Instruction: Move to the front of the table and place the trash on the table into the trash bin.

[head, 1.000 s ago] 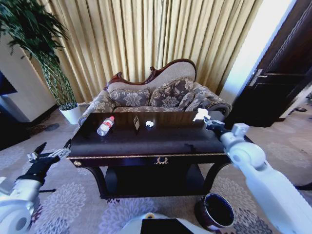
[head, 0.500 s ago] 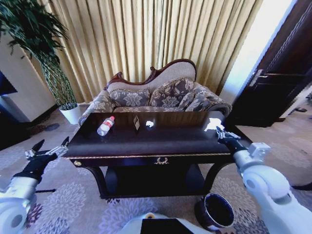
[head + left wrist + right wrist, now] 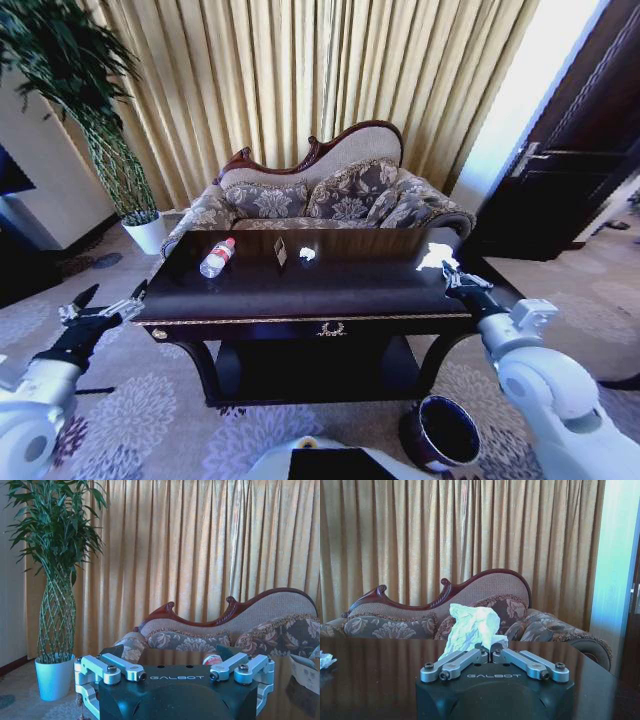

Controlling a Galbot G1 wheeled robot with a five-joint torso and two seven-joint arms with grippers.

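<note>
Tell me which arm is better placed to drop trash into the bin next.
Right. The right gripper is shut on a crumpled paper wad at the table's right end, with the trash bin on the floor below that side. The left gripper hangs open left of the table.

one bottle [image 3: 216, 257], two paper wads [image 3: 438, 255], one bin [image 3: 443, 432]

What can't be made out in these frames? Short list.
- Wad: in the right wrist view the right pincer hides its underside, so I cannot tell if it is clear of the table.
- Bottle: in the left wrist view it is mostly hidden behind the left pincer.
- Dark item beside the small wad: too small in the head view to identify.
- Bin: its inside is too dark in the head view.
</note>
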